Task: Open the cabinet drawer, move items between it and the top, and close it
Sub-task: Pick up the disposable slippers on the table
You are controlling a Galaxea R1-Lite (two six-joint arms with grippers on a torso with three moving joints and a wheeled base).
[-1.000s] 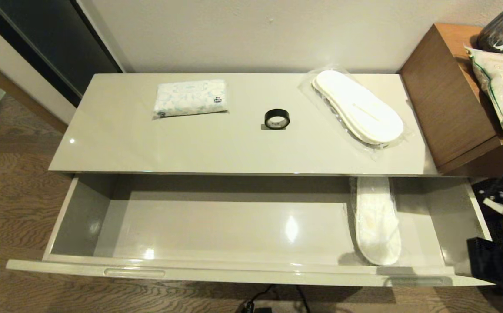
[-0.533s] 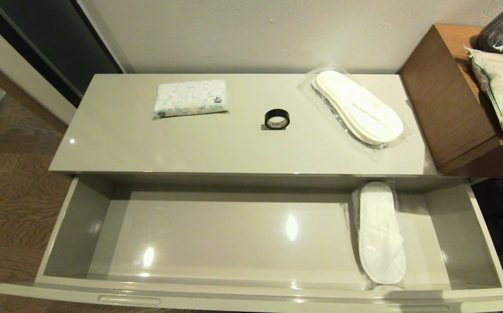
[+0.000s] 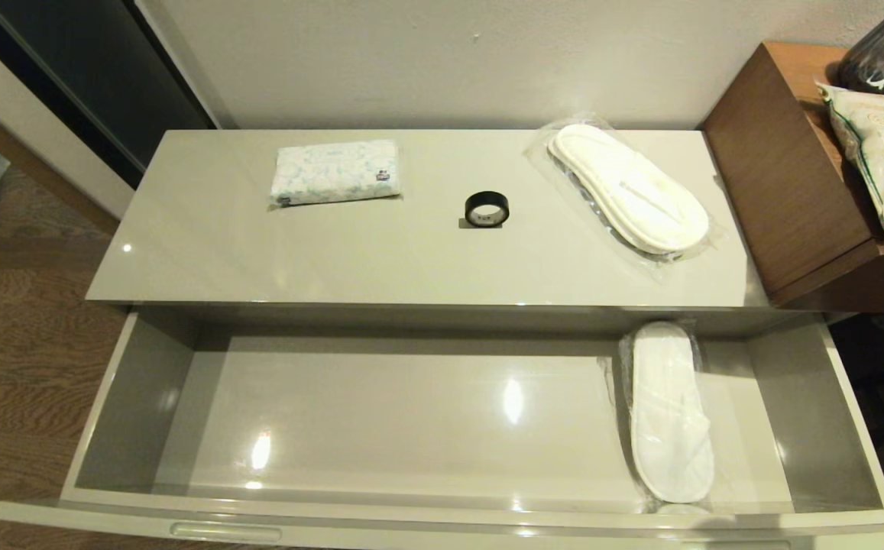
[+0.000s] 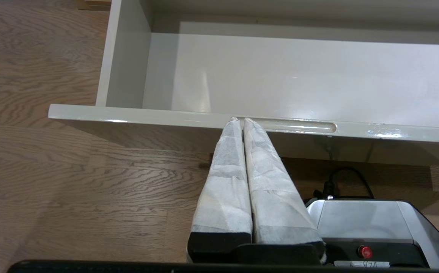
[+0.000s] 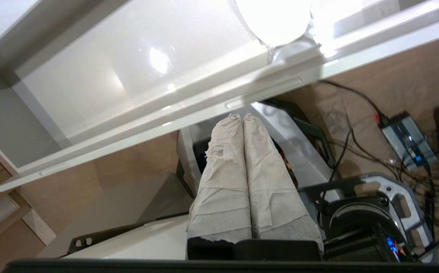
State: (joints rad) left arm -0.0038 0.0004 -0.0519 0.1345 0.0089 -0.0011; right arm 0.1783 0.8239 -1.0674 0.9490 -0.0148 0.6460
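White-wrapped fingers of the left gripper (image 4: 238, 120) and right gripper (image 5: 238, 115) are pressed together, empty, just before the open drawer (image 3: 442, 510).

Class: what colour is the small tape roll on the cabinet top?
Black, the tape roll; clearest in the head view.

- The left gripper (image 4: 240, 120) has its two white-wrapped fingers (image 4: 227, 167) pressed together, holding nothing.
- Its tips sit at the front edge of the cabinet drawer (image 4: 136, 113), at one end of an oblong notch (image 4: 295, 126).
- The drawer is pulled open, with a pale glossy interior.
- Wooden floor (image 4: 52, 170) lies beneath.
- A black cable (image 4: 340, 178) and a silver housing (image 4: 371, 223) lie below the drawer front.
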